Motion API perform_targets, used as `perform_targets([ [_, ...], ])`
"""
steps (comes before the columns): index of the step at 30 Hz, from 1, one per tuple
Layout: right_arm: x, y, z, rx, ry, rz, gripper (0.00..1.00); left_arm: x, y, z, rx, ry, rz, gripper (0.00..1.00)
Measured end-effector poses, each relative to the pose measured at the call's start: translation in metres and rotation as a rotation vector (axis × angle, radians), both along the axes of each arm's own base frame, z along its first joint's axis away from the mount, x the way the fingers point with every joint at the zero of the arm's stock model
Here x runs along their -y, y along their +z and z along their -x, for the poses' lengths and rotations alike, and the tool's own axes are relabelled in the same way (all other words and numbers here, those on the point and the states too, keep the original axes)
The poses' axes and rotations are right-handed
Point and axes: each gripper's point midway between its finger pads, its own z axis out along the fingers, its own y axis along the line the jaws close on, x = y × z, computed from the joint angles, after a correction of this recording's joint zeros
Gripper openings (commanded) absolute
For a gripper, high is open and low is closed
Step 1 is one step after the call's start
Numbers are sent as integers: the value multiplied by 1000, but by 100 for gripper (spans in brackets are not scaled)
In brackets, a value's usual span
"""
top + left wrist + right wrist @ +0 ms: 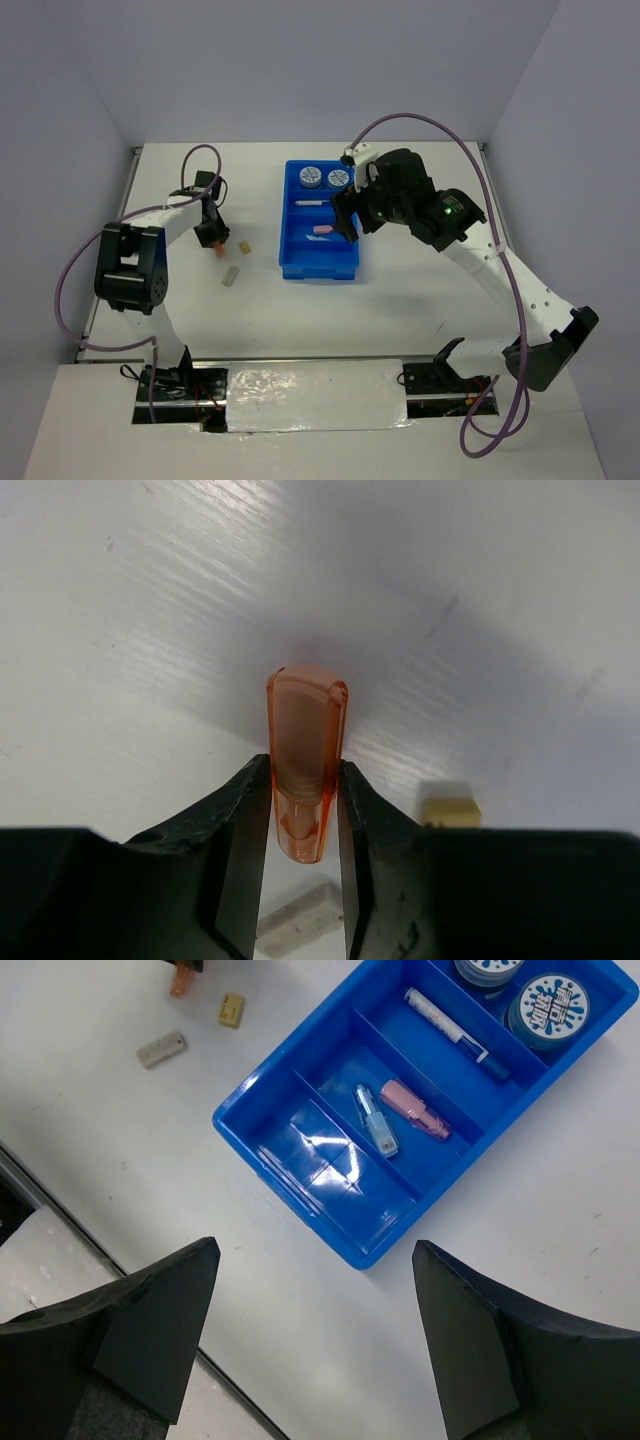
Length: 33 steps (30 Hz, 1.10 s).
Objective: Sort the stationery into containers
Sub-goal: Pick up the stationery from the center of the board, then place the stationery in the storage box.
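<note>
In the centre of the left wrist view, the left gripper (305, 780) is pinched narrowly on the orange bar (305, 735). The right gripper (315, 1252) stands wide and holds nothing, low in its frame below the blue tray (285, 1195). A tan bar (231, 1009) and a grey bar (161, 1049) lie at upper left.

We see a white table (420, 300). Near its middle lies a blue tray (320, 272). Left of the tray, apart from it, lie a tan bar (244, 246) and, nearer the arms, a grey bar (231, 276). Just left of the tan bar is an orange bar (218, 248); we cannot tell whether it rests on the table.
</note>
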Motion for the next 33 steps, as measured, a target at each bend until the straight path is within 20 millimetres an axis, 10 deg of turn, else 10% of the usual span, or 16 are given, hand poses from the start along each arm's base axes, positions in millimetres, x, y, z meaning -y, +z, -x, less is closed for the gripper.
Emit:
perform_targets([
  [6,0,-2,-3,3,-2,14,86,40,95,-14,296,-181,128,32],
  [10,3,-1,-6,15,-13,27,86,111,201,-36,632,-455,218,32],
  [13,4,1,-8,23,-21,29,86,166,245,-51,756,-652,261,33],
  [21,9,6,-7,40,-41,24,86,240,178,-81,609,-801,318,39],
  [33,35,4,17,56,-81,17,86,300,104,-55,425,-1087,286,50],
])
